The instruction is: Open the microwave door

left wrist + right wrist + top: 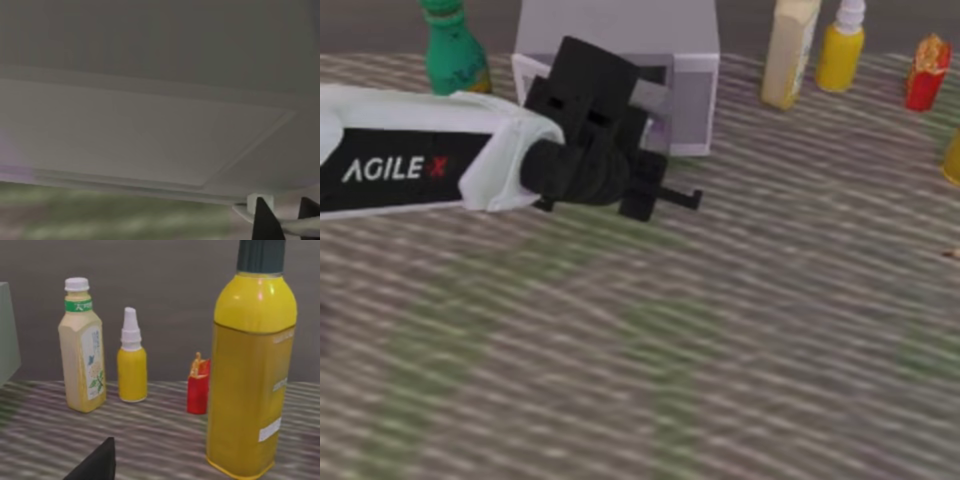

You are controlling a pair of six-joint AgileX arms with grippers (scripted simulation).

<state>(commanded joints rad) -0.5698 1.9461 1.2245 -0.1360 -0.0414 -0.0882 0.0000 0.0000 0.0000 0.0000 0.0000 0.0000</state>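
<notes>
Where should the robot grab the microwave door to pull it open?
Best at the door's right edge, beside the control strip, where a pale bar sticks out. It seems hinged on its left, so that free edge should swing easiest. Come from the microwave's front, where the left gripper is. The right arm sits by the bottles.

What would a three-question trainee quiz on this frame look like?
1. True or false: the microwave stands at the top view's right edge.
2. What stands just left of it in the top view? A green bottle; B red carton; C yellow can.
3. Which gripper is at the microwave door?
Key: 1 false; 2 A; 3 left gripper.
</notes>
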